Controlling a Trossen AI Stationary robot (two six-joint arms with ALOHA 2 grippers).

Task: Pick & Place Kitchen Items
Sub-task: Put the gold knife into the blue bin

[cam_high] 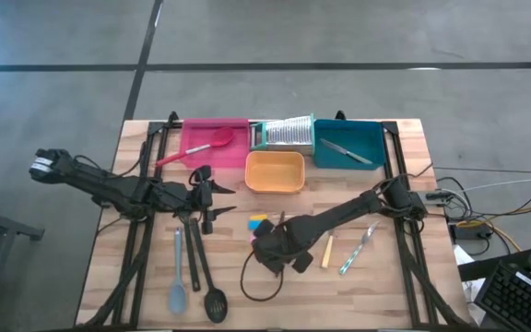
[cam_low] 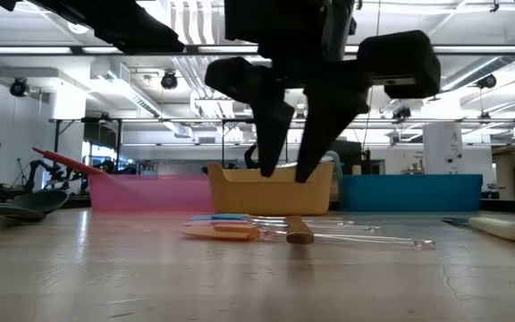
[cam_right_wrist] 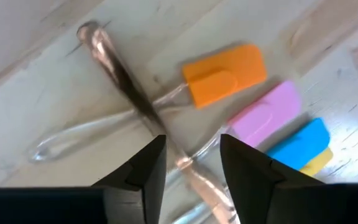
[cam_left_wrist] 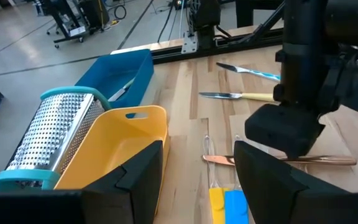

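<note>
1. The room behind the table was a large workshop hall with a grey concrete floor, white ceiling lamps and other equipment far off.
2. The pale wooden table [cam_high: 376,295] carried three rectangular plastic trays in a row at its far edge: the pink tray [cam_high: 233,131] holding a red long-handled spoon [cam_high: 194,151], the orange tray [cam_high: 275,171] and the teal tray [cam_high: 362,138] holding a knife [cam_high: 344,151]. A silver ribbed grater [cam_high: 289,133] lay between the pink and the teal tray.
3. The left gripper [cam_high: 208,197] waited over the table, just left of the orange tray, with its jaws apart and nothing between them.
4. The right gripper [cam_low: 286,148] hung low over the middle of the table, fingers open and empty, directly above a thin copper-coloured handle [cam_right_wrist: 120,78].
5. This handle crossed the clear stems of small flat spatulas, orange [cam_right_wrist: 224,74], pink [cam_right_wrist: 267,113], blue [cam_right_wrist: 300,143] and yellow [cam_right_wrist: 319,163], all lying close together.
6. The step was judged to be the grasp of the copper handle. To do it well, the fingers should come down on both sides of this handle only and close where it lay clear of the stems, so that no spatula is taken with it.
7. A grey-blue spoon [cam_high: 177,277], a black slotted ladle [cam_high: 208,286], a yellow-handled knife [cam_high: 326,251] and a green-handled knife [cam_high: 358,249] lay untouched nearer the front edge.
</note>
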